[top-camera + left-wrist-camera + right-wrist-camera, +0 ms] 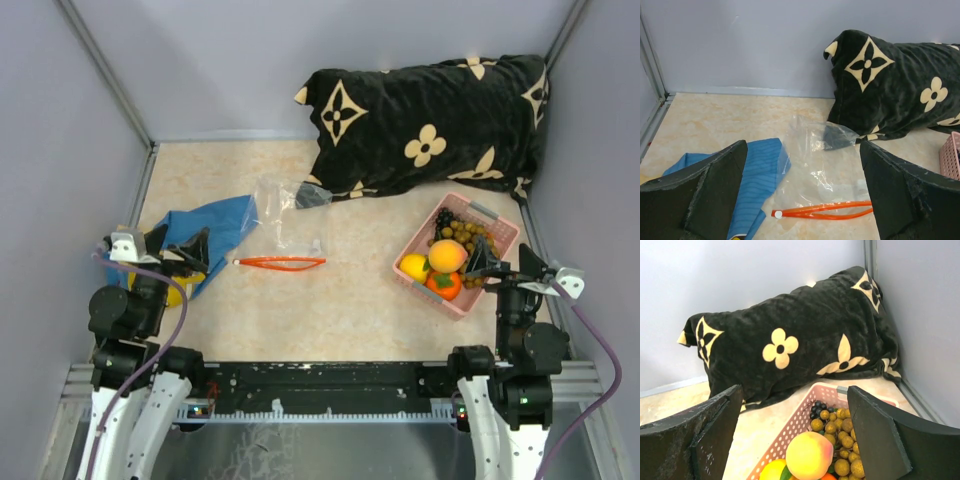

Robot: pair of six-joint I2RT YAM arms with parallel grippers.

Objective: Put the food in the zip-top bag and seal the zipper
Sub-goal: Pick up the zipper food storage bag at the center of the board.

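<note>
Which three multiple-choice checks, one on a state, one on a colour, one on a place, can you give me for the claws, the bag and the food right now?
1. How do the left claw and right claw stand?
A) both shut
B) left shut, right open
C) both open and empty

2. What colour is the zipper of the zip-top bag?
A) blue
B) orange-red
C) green

3. Where is the food?
A) in the pink basket
B) in the zip-top bag
C) in the left claw

Answers:
1 C: each wrist view shows its fingers wide apart with nothing between them.
2 B: the strip along the bag's mouth is orange-red.
3 A: the fruits sit heaped in the basket, and none shows in the bag.
</note>
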